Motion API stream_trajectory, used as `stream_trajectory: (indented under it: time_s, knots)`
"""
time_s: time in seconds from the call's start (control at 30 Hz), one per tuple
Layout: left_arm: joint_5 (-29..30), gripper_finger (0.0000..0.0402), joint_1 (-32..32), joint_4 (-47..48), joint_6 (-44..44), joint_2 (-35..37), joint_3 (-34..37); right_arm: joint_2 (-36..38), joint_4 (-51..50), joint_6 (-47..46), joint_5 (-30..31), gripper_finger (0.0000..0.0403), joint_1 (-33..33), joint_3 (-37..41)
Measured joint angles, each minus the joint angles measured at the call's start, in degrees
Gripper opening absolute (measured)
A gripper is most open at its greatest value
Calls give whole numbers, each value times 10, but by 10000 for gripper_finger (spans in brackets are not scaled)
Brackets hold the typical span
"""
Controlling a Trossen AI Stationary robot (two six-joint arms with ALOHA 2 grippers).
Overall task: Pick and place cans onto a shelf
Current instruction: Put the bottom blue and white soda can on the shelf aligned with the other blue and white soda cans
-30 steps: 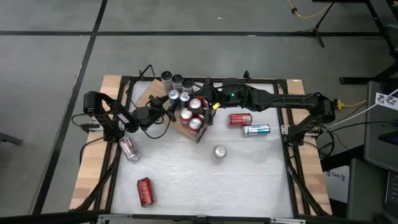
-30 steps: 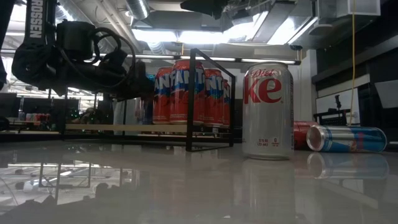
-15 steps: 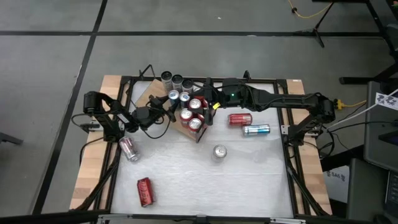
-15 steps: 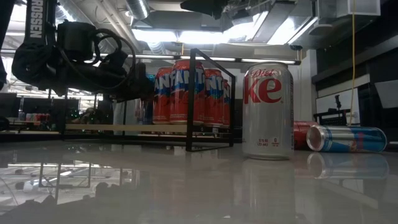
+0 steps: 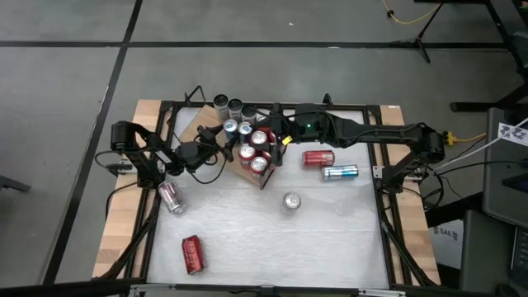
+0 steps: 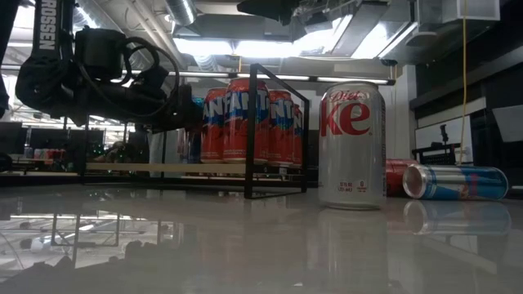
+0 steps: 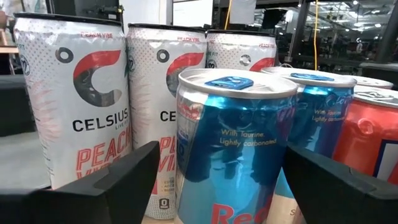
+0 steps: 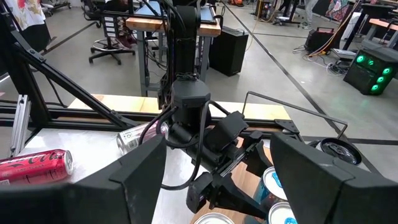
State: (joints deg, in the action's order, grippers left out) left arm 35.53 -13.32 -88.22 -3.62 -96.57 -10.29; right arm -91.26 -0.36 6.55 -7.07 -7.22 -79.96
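1. The blue can (image 7: 233, 146) is standing upright on the shelf (image 5: 200, 124), in front of three white cans (image 7: 71, 93) and beside the red cans (image 5: 257, 150).
2. My left hand (image 7: 217, 186) is straddling that blue can, fingers (image 7: 112, 186) now spread clear of its sides, wider than a second ago. I am reading that as the can just released and placed.
3. The left arm itself is sitting where it was in the high view, so I am not yet backing off.
4. My right hand (image 8: 217, 180) is hovering above the red cans on the shelf, fingers apart and holding nothing.
5. Off the shelf, cans are still waiting on the desk (image 5: 330, 239): a silver one (image 5: 290, 201) upright, a red one (image 5: 318, 157) and a blue-silver one (image 5: 339, 172) lying near it, plus a pale one (image 5: 170, 197) and another red (image 5: 191, 252) lying on the left side.
6. I am judging the task well along, with five to go.
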Motion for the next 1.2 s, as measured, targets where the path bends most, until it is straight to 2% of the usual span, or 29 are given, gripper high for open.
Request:
stream_trajectory:
  time_s: [0.4, 0.73, 0.8, 1.03, 1.2]
  knots:
    - [24, 326, 2, -1, -6, 0, 0, 0, -1, 0, 0, 278, 0, 0]
    - [34, 325, 42, -1, 9, 0, 1, 0, -3, 0, 0, 278, 0, 0]
    - [54, 325, 49, 0, 22, 0, 1, 0, -3, 0, 0, 278, 0, 0]
    - [181, 325, 74, 1, 28, 0, 1, 0, -3, 0, 0, 278, 1, 0]
    - [202, 325, 108, 1, 28, 0, 1, 0, -3, 0, 0, 278, 1, 0]
